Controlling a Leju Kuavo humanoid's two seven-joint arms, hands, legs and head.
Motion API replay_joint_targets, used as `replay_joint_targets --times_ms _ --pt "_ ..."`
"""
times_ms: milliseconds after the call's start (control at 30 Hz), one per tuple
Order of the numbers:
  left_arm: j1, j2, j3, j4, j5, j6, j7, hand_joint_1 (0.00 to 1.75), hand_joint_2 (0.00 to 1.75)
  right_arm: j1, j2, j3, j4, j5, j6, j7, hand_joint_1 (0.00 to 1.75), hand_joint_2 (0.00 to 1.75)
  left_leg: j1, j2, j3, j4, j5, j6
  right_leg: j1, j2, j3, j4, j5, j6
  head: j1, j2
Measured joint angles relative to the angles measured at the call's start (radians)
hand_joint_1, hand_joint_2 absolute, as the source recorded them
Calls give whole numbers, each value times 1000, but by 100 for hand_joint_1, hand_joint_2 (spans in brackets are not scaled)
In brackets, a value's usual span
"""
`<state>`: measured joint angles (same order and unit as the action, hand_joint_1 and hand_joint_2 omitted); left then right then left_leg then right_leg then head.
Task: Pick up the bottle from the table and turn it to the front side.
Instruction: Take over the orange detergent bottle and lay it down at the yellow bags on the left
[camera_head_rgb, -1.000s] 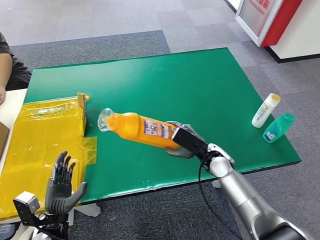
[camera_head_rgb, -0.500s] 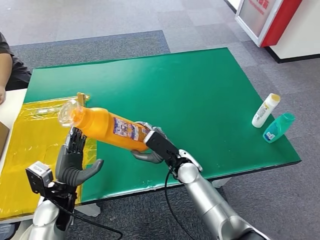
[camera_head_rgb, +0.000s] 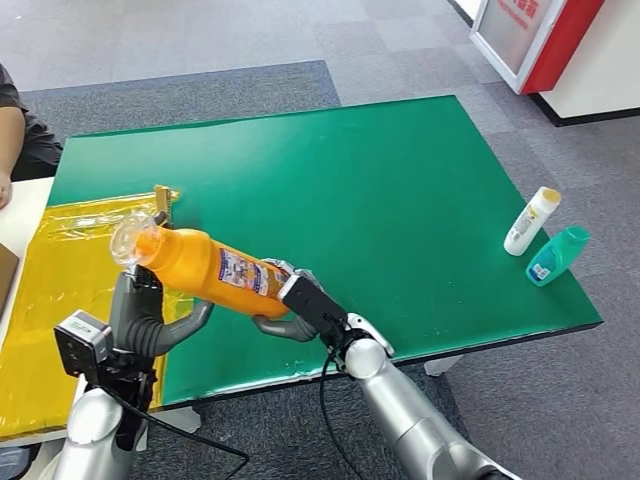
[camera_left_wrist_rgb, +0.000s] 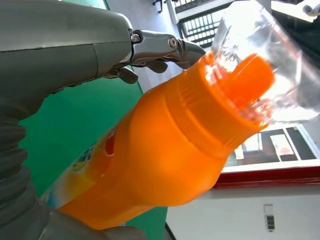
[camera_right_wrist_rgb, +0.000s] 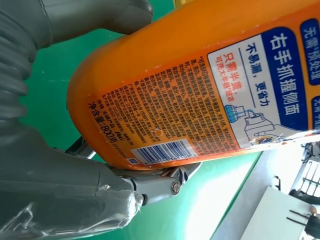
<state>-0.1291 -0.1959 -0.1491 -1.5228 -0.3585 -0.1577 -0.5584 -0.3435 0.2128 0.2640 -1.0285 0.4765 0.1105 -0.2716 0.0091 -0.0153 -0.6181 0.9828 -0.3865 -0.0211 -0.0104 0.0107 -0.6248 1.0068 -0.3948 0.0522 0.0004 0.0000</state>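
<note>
An orange bottle (camera_head_rgb: 211, 265) with a clear cap (camera_head_rgb: 124, 240) hangs slanted above the green table's (camera_head_rgb: 377, 170) near left part, cap toward the left. My right hand (camera_head_rgb: 290, 310) grips its base; the right wrist view shows the printed back label and barcode on the bottle (camera_right_wrist_rgb: 196, 90) against that hand (camera_right_wrist_rgb: 56, 190). My left hand (camera_head_rgb: 143, 315) is open around the part below the neck, fingers behind and thumb beneath. In the left wrist view the bottle (camera_left_wrist_rgb: 170, 150) lies in that hand (camera_left_wrist_rgb: 56, 50), fingers held out past its shoulder.
A yellow plastic sheet (camera_head_rgb: 53, 270) covers the table's left end. A white bottle (camera_head_rgb: 532, 220) and a teal bottle (camera_head_rgb: 557, 255) stand near the right edge. A person's arm (camera_head_rgb: 15, 130) rests at the far left. A red and white cabinet (camera_head_rgb: 543, 40) stands far right.
My right hand has carried the bottle left. My left hand has risen and is now open around the bottle's upper part.
</note>
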Motion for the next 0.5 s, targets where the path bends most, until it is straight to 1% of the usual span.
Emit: replay_joint_targets --times_ms 200,500 --pt "4 -12 11 -12 23 0 15 0 175 36 1 1 -23 -17 11 -8 175 175 0 0 0 0 0 0 0 0 0 0 0 0 0 0" --pt "21 -23 13 -11 88 -46 47 0 175 58 1 3 -93 -24 14 2 175 175 0 0 0 0 0 0 0 0 0 0 0 0 0 0"
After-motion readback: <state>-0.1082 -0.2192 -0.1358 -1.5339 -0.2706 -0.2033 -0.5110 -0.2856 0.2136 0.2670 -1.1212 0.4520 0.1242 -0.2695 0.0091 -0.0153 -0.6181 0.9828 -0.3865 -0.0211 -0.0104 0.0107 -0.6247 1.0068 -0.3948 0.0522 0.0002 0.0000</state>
